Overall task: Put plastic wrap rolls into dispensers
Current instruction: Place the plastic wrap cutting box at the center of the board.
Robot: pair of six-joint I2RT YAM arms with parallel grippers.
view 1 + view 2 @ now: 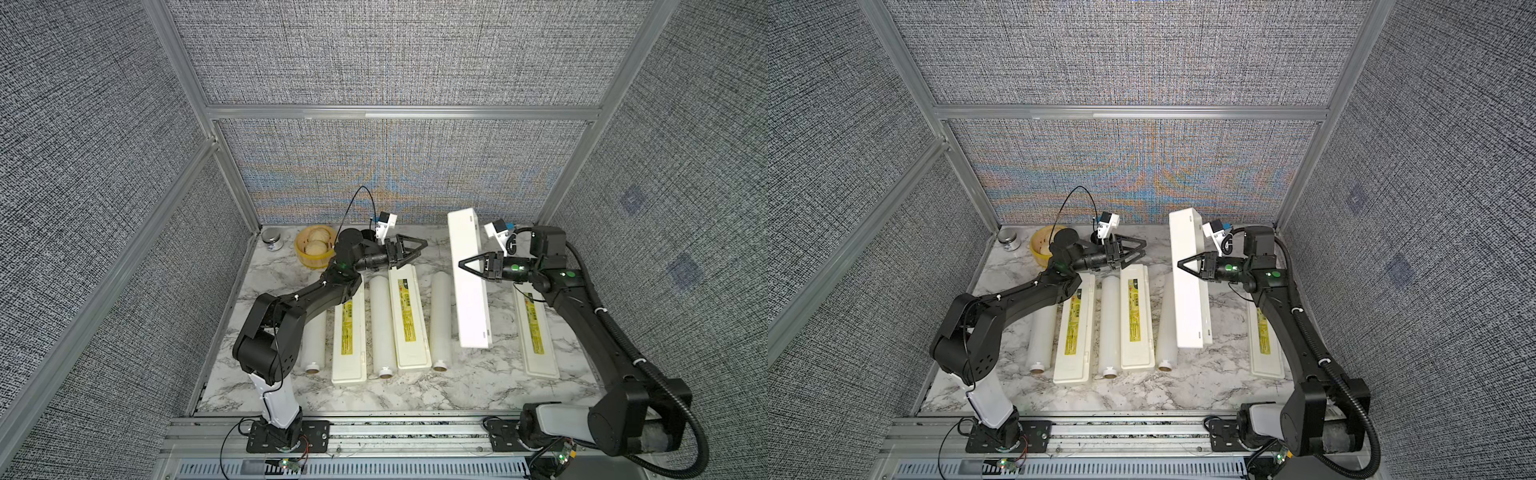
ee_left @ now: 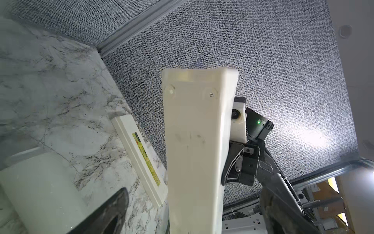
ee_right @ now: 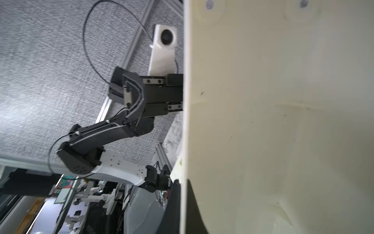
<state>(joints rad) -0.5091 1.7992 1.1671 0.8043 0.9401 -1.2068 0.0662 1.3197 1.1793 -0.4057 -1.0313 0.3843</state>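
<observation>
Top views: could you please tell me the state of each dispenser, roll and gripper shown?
Left dispenser: closed, flat on the table.
Middle dispenser: closed, flat on the table.
Right labelled box: flat on the table, label up.
Raised dispenser: lifted clear, tilted, underside showing.
Left roll, middle roll, right roll: lying loose on the table.
Left gripper: open, empty.
Right gripper: shut on the raised dispenser.

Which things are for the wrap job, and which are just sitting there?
For the job: plastic wrap rolls; dispensers on the table; labelled dispenser part; lifted dispenser pinched by the right gripper.
Just lying about: glass jar; yellow bowl.
</observation>
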